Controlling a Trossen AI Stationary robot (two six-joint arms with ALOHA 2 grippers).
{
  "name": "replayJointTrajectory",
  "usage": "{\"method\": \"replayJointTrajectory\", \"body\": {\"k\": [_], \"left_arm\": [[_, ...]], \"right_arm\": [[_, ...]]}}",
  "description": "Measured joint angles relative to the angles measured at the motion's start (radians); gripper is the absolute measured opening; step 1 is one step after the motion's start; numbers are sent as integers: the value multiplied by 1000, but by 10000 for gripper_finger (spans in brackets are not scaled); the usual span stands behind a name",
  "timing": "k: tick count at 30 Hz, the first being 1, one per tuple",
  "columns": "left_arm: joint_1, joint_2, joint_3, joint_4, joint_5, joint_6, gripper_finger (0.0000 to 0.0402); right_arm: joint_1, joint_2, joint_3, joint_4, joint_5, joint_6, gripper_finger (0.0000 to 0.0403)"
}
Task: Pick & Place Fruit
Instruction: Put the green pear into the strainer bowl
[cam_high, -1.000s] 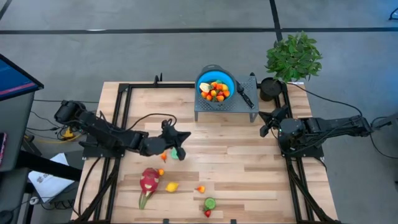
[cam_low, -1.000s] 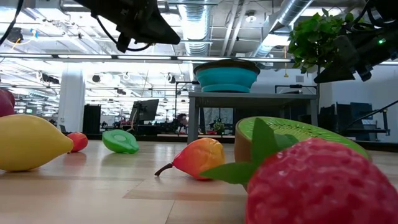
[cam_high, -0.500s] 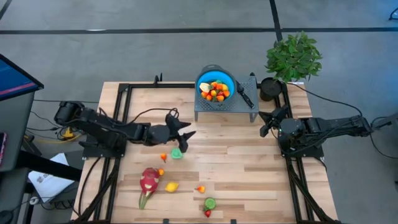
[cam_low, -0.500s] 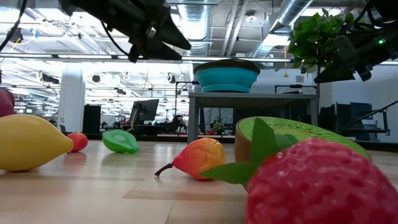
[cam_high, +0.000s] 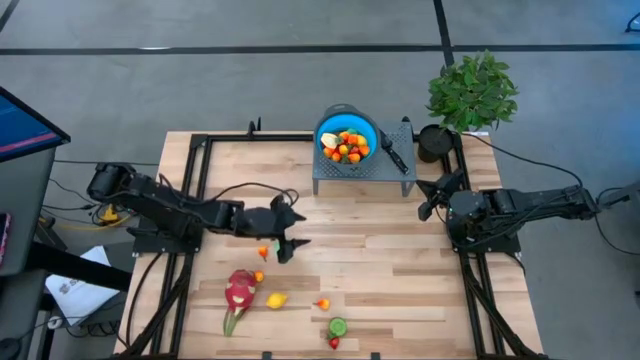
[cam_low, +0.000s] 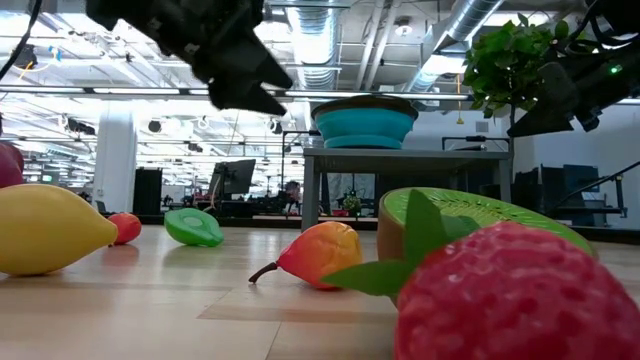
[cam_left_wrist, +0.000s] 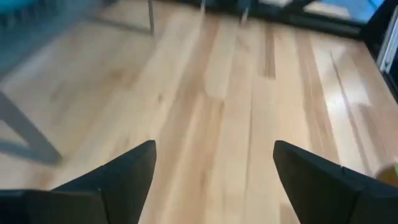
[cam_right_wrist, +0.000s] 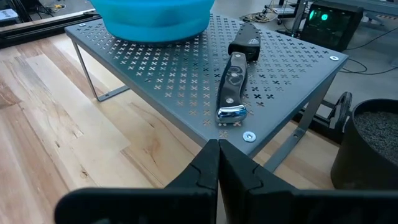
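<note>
We see wooden worktop (cam_high: 400, 270) with black frame rails. Grey perforated metal stand (cam_high: 395, 175) at far edge, blue bowl (cam_high: 328, 128) on it. Black-handled knife (cam_right_wrist: 235, 87) lies on stand, right of bowl. Potted plant (cam_high: 472, 92) at far right corner. Grey floor beyond.

Robotics lab or industrial workshop. Indicated by: bare grey concrete floor (cam_high: 250, 90) marked with dark lines; light wooden plank table (cam_high: 380, 260) edged by a black metal frame (cam_high: 195, 160); loose black cables (cam_high: 540, 160) trailing off the sides; exposed silver ventilation ducts (cam_low: 320, 40) and pipes across the open ceiling; dark computer monitors (cam_low: 232, 180) at distant desks.
</note>
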Motion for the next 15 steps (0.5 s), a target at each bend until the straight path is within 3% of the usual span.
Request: {"method": "replayJointTrajectory", "body": {"k": [5,15], "left_arm": [[-29,0,0,-119,0,-112,305],[-43,0,-16,-179,0,-133,301]], "right_arm": [[-1,0,0,0,0,0,0],[-1,0,0,0,0,0,0]]}}
